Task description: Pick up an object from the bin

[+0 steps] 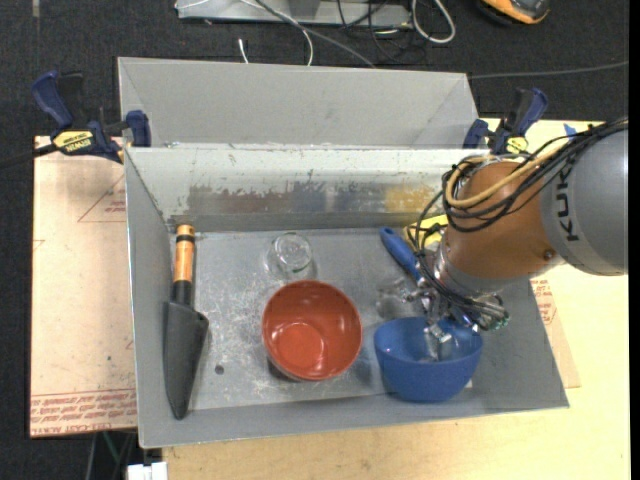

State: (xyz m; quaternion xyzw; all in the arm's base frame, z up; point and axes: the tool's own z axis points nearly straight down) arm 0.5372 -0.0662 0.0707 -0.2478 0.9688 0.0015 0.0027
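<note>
A: Where does the tool (437, 340) sit?

B: It hangs low over the front right part of the bin (240, 298), on the end of the arm (500, 233) that comes in from the right. Its tip is down inside the rim of a blue bowl (410, 373).

A: Is it released or clenched?

B: That cannot be told. The orange-brown wrist and its cables cover most of it, and only a bit of metal shows against the blue inside of the bowl. No thing can be seen gripped in it.

A: And the blue bowl itself?

B: It stands upright on the bin floor, near the front wall, in the right-hand corner.

A: What is nearest to it?

B: A red bowl (312, 330), also upright, stands just beside it on the left, near the middle of the floor. Whether the two rims touch cannot be told. Behind the blue bowl lies a blue handle (398, 251), tilted, its lower end hidden under the wrist; what kind of thing it belongs to is unclear.

A: Anything further off?

B: A clear glass (290, 255) stands behind the red bowl, close to the back wall. Well apart, along the left wall, lies a trowel (183, 343) with a black blade pointing to the front and an orange handle pointing to the back.
</note>
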